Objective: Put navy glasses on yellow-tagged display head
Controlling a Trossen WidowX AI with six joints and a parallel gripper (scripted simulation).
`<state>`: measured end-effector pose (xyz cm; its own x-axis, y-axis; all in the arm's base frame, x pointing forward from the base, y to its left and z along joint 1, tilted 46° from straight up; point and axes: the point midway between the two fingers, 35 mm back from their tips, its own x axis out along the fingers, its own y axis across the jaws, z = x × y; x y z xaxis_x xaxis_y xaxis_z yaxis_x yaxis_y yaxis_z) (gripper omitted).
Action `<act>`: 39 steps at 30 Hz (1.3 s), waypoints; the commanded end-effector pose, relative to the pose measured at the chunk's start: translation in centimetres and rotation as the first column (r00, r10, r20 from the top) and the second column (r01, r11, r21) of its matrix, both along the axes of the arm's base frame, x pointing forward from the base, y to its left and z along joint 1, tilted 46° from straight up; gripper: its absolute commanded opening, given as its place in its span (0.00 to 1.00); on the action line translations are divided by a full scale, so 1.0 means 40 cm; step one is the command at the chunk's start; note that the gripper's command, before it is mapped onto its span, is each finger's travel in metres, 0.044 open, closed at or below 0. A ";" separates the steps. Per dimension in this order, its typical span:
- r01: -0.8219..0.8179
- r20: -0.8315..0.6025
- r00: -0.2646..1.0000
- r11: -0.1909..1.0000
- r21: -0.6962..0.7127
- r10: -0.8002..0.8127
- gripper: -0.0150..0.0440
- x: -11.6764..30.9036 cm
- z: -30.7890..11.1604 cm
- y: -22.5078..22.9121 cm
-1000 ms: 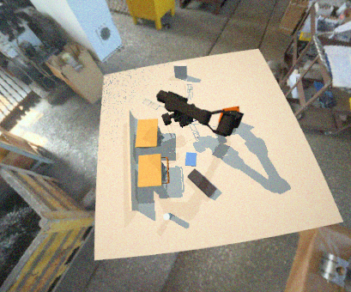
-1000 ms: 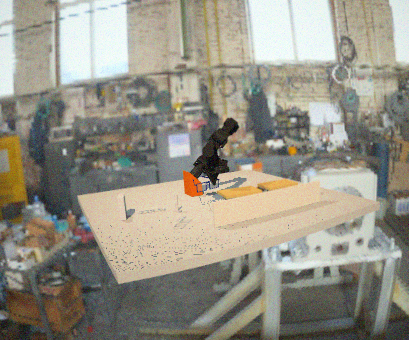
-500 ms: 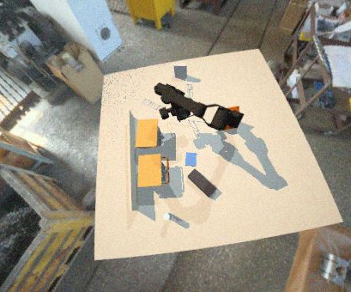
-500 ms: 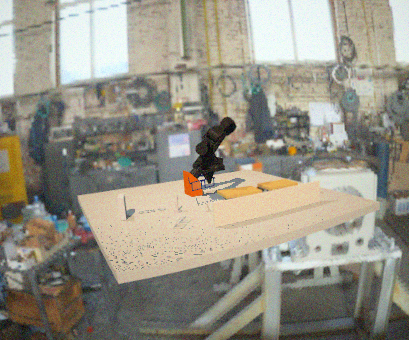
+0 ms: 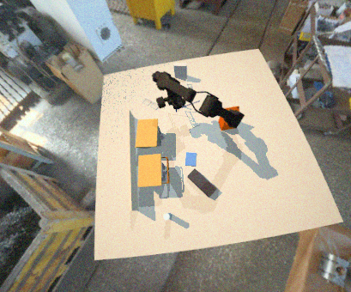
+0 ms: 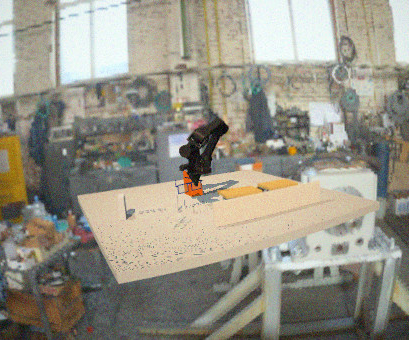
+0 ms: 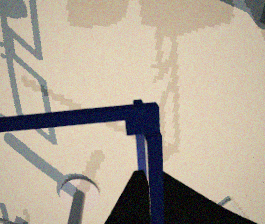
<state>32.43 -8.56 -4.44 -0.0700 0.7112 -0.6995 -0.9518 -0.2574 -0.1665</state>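
Observation:
My gripper [image 5: 177, 108] [image 7: 150, 186] is shut on the navy glasses [image 7: 73, 118] [image 6: 179, 188], above the table. In the wrist view the front bar runs left and a temple runs down between the black fingers; the far end of the glasses is cut off. Two heads stand side by side, seen mainly as orange-yellow tops: one top [image 5: 147, 133] is nearer the gripper, the other top [image 5: 149, 170] is farther and has brown-orange glasses [image 5: 168, 172] at its front. The gripper is off to the side of both heads. I cannot make out a yellow tag.
A low wall [image 6: 278, 204] stands behind the heads. A blue square [image 5: 190, 159], a dark block [image 5: 203, 184] and a white post [image 5: 166, 216] are on the table [image 5: 256, 206]. A grey panel [image 5: 180, 72] stands beyond the arm. An orange block [image 5: 227, 123] is by the arm's base.

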 end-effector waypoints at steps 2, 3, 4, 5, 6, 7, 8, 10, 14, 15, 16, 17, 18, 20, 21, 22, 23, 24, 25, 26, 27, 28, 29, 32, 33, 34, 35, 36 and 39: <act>-0.002 0.008 1.000 1.000 -0.006 0.002 0.25 0.007 -0.032 -0.037; -0.002 0.008 1.000 1.000 -0.006 0.002 0.25 0.007 -0.032 -0.037; -0.002 0.008 1.000 1.000 -0.006 0.002 0.25 0.007 -0.032 -0.037; -0.002 0.008 1.000 1.000 -0.006 0.002 0.25 0.007 -0.032 -0.037; -0.002 0.008 1.000 1.000 -0.006 0.002 0.25 0.007 -0.032 -0.037; -0.002 0.008 1.000 1.000 -0.006 0.002 0.25 0.007 -0.032 -0.037; -0.002 0.008 1.000 1.000 -0.006 0.002 0.25 0.007 -0.032 -0.037; -0.002 0.008 1.000 1.000 -0.006 0.002 0.25 0.007 -0.032 -0.037; -0.001 0.008 1.000 1.000 -0.006 0.001 0.25 0.007 -0.048 -0.022; -0.001 0.008 1.000 1.000 -0.006 0.001 0.25 0.007 -0.056 -0.015; -0.001 0.008 1.000 1.000 -0.006 0.001 0.25 0.007 -0.065 -0.006; -0.001 0.008 1.000 1.000 -0.006 0.001 0.25 0.006 -0.075 0.004; -0.001 0.008 1.000 1.000 -0.006 0.001 0.25 0.006 -0.085 0.014; -0.001 0.009 1.000 1.000 -0.005 0.001 0.25 0.003 -0.104 0.035; -0.001 0.009 1.000 1.000 -0.005 0.001 0.25 0.002 -0.114 0.045; -0.001 0.009 1.000 1.000 -0.004 0.001 0.25 0.000 -0.124 0.056; -0.002 0.009 1.000 1.000 -0.004 0.002 0.25 -0.002 -0.131 0.064; -0.002 0.009 1.000 1.000 -0.003 0.002 0.25 -0.003 -0.136 0.069; -0.002 0.009 1.000 1.000 -0.003 0.002 0.25 -0.003 -0.137 0.071; -0.002 0.009 1.000 1.000 -0.003 0.002 0.25 -0.003 -0.137 0.071; -0.002 0.009 1.000 1.000 -0.003 0.002 0.25 -0.003 -0.137 0.071; -0.002 0.009 1.000 1.000 -0.003 0.002 0.25 -0.003 -0.137 0.071; -0.002 0.009 1.000 1.000 -0.003 0.002 0.25 -0.002 -0.136 0.072; -0.002 0.009 1.000 1.000 -0.003 0.002 0.25 -0.001 -0.132 0.077; -0.002 0.009 1.000 1.000 -0.003 0.002 0.25 0.000 -0.130 0.079; -0.002 0.009 1.000 1.000 -0.003 0.002 0.25 0.001 -0.128 0.081; -0.002 0.009 1.000 1.000 -0.003 0.002 0.25 0.002 -0.125 0.084; -0.002 0.009 1.000 1.000 -0.003 0.002 0.25 0.003 -0.123 0.086; -0.002 0.009 1.000 1.000 -0.003 0.002 0.25 0.003 -0.121 0.088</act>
